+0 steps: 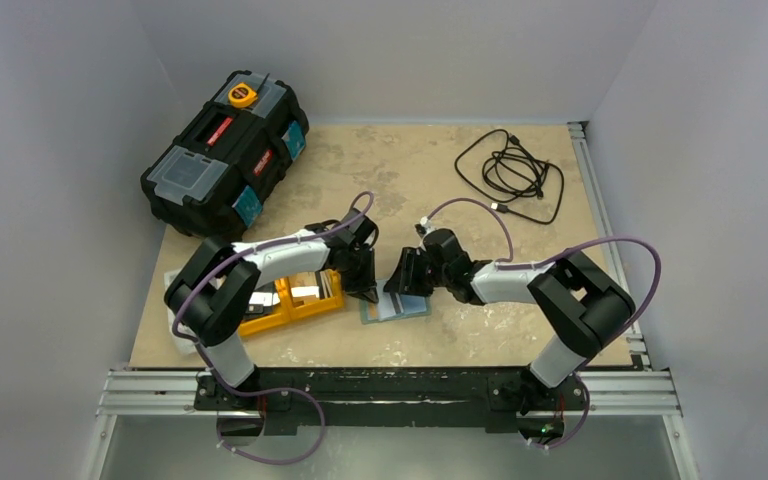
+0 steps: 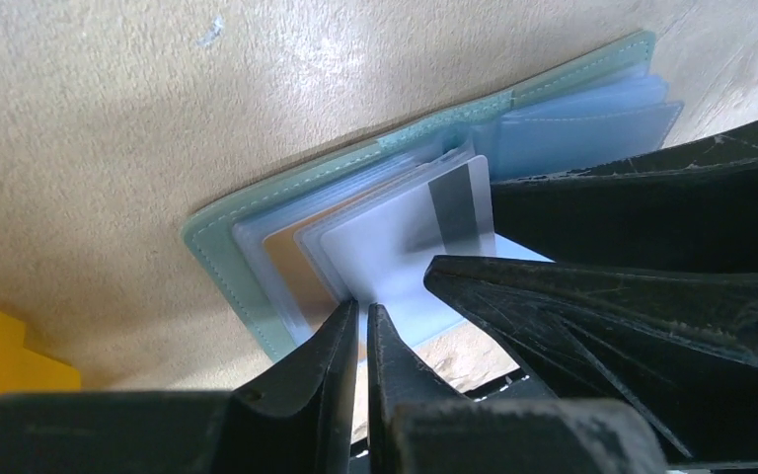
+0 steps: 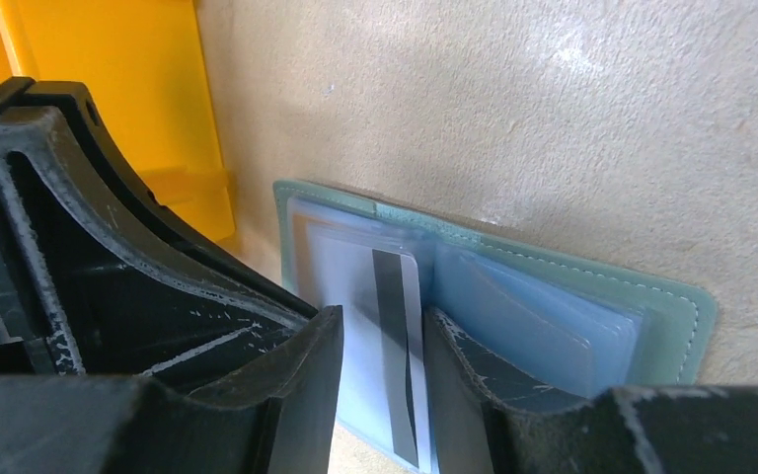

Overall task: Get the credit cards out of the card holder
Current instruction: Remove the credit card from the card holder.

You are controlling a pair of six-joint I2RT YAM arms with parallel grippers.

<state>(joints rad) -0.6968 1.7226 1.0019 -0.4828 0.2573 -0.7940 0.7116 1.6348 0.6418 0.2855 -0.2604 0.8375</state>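
**Q:** What fills the overhead view?
**A:** A tan table [image 1: 440, 170]. A black toolbox [image 1: 222, 152] stands upper left, a coiled cable [image 1: 510, 175] lies upper right, and an orange tray [image 1: 260, 322] sits lower left of centre.

**Q:** Where is the holder?
**A:** The holder [image 1: 397, 308] lies open and flat on the table at lower centre, just right of the tray, with its clear sleeves fanned.

**Q:** And the grippers?
**A:** Left gripper [image 2: 363, 331], bottom centre of its wrist view: fingers nearly together, pinching the edge of a white card [image 2: 395, 252] that juts from a sleeve. Right gripper [image 3: 383, 331], bottom of its view: fingers parted over the holder, the card's dark stripe showing between them.
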